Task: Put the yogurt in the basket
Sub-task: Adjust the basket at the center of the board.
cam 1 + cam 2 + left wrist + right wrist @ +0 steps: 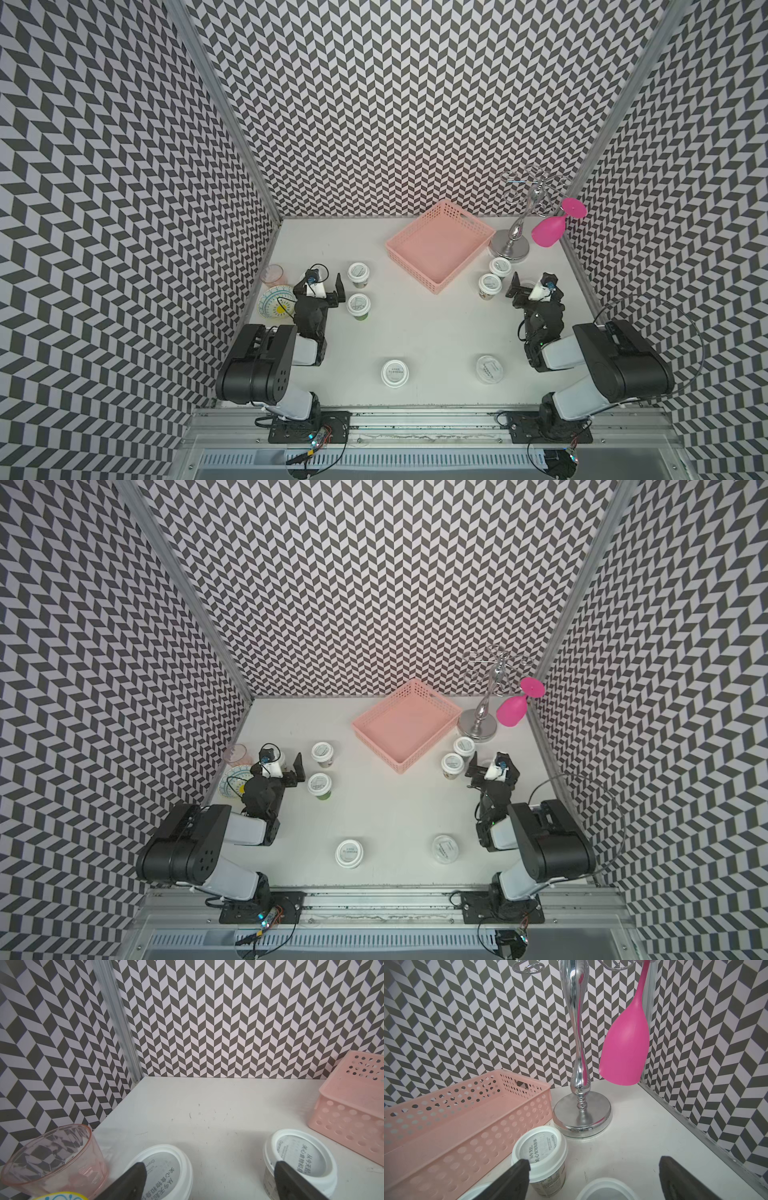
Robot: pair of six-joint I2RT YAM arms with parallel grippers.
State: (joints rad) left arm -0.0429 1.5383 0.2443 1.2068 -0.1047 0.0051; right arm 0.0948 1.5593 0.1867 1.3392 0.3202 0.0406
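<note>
Several yogurt cups with white lids stand on the white table. Two (358,274) (358,305) are beside my left gripper (319,283), two (500,267) (489,284) beside my right gripper (532,282), and two (395,373) (489,368) near the front. The salmon-pink basket (440,245) sits empty at the back. Both grippers are open and hold nothing. In the left wrist view, the left gripper (209,1164) has a cup under each fingertip (162,1169) (301,1157). In the right wrist view, the right gripper (593,1161) hangs above a lid (606,1188), with another cup (539,1153) by the basket (467,1126).
A clear pinkish tumbler (272,275) and a patterned plate (274,305) lie by the left wall. A silver stand (511,245) holding a magenta wine glass (548,232) occupies the back right corner. Patterned walls enclose three sides.
</note>
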